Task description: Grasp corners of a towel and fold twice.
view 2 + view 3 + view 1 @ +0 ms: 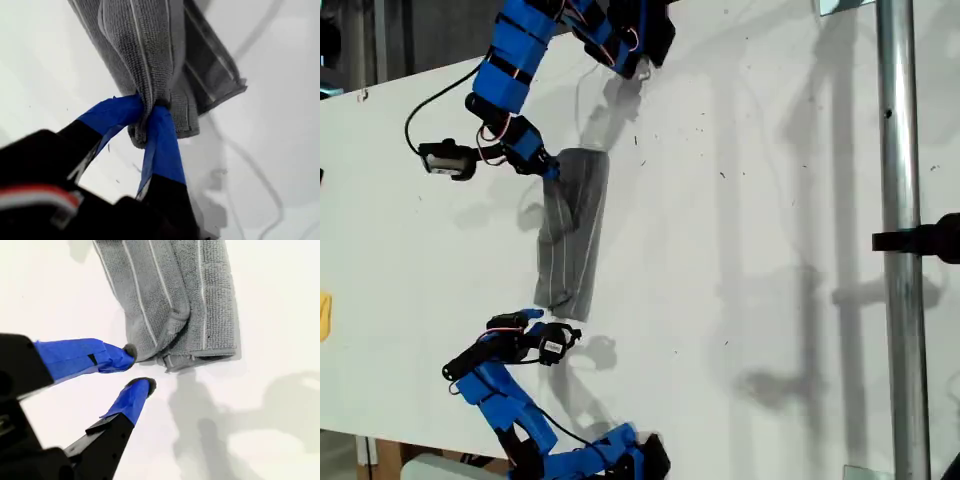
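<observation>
The towel is a dark grey cloth with thin white stripes, lying folded into a narrow strip on the white table. My first gripper is at the strip's far end in the exterior view, shut on a bunched corner of the towel, which it lifts slightly. My second gripper is at the near end, open. Its blue-taped fingertips hover just beside the towel's layered corner, neither tip touching the edge and nothing between the jaws.
A vertical metal pole with a black clamp stands at the exterior view's right. A yellow object shows at that view's left edge. The table's far edge runs behind the first arm.
</observation>
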